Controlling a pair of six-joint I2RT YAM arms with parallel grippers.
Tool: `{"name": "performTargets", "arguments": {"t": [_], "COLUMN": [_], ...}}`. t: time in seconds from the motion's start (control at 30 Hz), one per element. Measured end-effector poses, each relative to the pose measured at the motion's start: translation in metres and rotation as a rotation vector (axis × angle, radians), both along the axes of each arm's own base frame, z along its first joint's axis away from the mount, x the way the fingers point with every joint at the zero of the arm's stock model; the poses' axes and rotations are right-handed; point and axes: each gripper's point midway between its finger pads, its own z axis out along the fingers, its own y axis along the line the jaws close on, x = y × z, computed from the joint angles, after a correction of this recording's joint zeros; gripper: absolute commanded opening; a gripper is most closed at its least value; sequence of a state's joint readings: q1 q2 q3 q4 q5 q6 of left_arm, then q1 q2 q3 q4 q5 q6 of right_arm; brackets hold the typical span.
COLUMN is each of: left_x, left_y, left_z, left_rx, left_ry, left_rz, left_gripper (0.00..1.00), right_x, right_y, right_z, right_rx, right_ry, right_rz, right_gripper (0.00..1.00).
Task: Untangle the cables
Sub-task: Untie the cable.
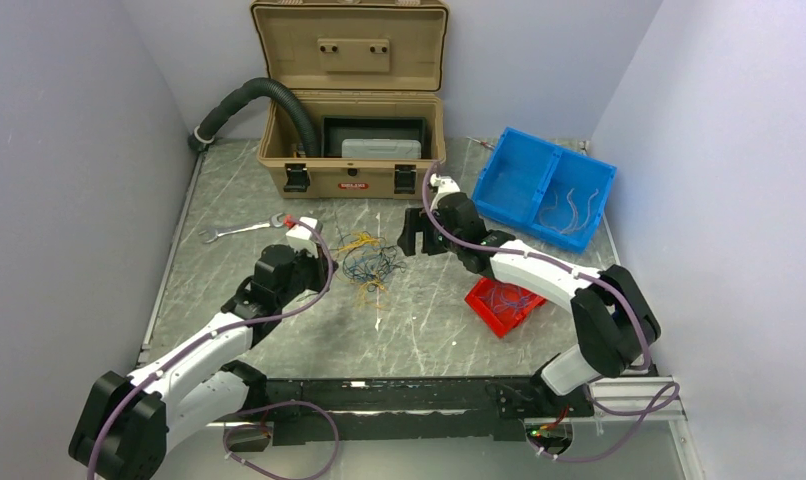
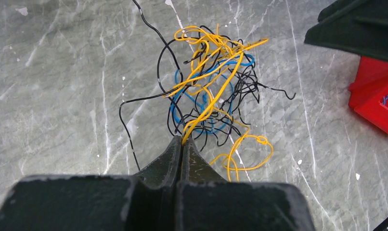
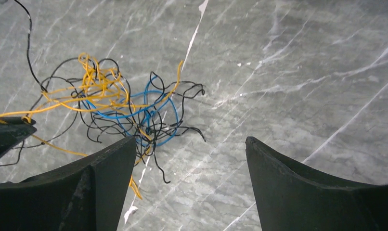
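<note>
The cables (image 1: 371,262) lie mid-table as one loose tangle of thin blue, yellow-orange and black wires (image 2: 211,91). My left gripper (image 2: 183,141) is shut on a yellow-orange wire that runs up into the tangle, at its near-left edge (image 1: 331,265). A yellow loop (image 2: 250,154) rests on the table to the right of those fingers. My right gripper (image 3: 190,140) is open and holds nothing. It hangs over bare table just right of the tangle (image 3: 129,106), with its left finger (image 3: 110,159) above the tangle's edge. In the top view it is at the tangle's far right (image 1: 415,240).
An open tan toolbox (image 1: 354,170) with a black corrugated hose (image 1: 269,95) stands at the back. A blue bin (image 1: 499,185) at back right holds pale wires. A red tray (image 1: 479,298) with blue wires sits under my right forearm. A wrench (image 1: 241,230) lies at left.
</note>
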State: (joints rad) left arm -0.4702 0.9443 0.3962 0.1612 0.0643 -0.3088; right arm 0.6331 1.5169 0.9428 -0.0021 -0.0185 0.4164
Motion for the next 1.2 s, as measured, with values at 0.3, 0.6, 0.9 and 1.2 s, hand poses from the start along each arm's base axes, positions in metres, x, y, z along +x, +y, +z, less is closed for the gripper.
{"name": "performTargets", "arguments": {"t": [0.3, 0.6, 0.9, 1.2], "left_x": [-0.003, -0.002, -0.003, 0.0], "left_y": [-0.003, 0.001, 0.002, 0.008], "left_z": [0.007, 0.004, 0.002, 0.001], "left_rx": [-0.02, -0.009, -0.002, 0.01], "left_ry": [-0.026, -0.019, -0.01, -0.01], "left_rz": [-0.018, 0.001, 0.006, 0.043], "left_gripper": [0.0, 0.0, 0.0, 0.0], "right_x": [-0.021, -0.039, -0.037, -0.023], "right_y": [0.006, 0.037, 0.06, 0.037], "right_z": [-0.026, -0.051, -0.074, -0.064], "right_rx": [0.016, -0.006, -0.049, -0.086], "right_ry": [0.035, 0.081, 0.103, 0.058], "right_rz": [0.039, 0.137, 0.184, 0.04], "right_gripper": [0.7, 0.69, 0.35, 0.0]}}
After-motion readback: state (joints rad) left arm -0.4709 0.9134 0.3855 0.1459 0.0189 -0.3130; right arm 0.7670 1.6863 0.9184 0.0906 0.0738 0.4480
